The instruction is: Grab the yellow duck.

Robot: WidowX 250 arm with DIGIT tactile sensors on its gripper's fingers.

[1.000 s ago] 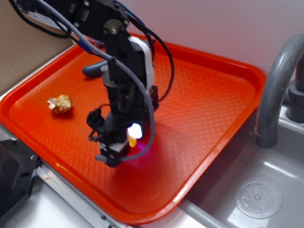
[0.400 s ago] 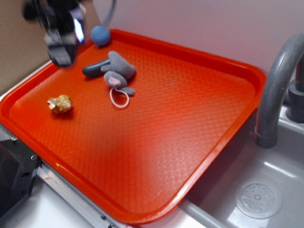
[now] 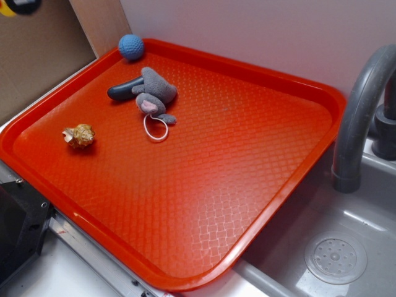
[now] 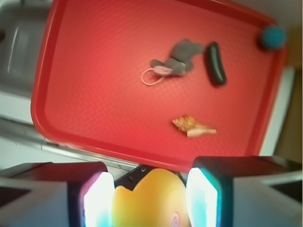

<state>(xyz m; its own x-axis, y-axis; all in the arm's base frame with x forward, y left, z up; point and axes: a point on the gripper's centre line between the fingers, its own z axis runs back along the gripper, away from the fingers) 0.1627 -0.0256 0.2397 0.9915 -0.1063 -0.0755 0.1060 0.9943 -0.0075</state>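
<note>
Between the gripper (image 4: pixel 151 198) pads sits the yellow duck (image 4: pixel 149 201), pinched on both sides. Its heading is hard to read, perhaps upright. Far below lies the red tray (image 4: pixel 94 94).

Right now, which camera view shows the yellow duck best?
The wrist view shows it best: the yellow duck fills the bottom centre, held between the two glowing pads of the tool, high above the red tray. In the exterior view only a small yellow sliver shows at the top left corner.
</note>
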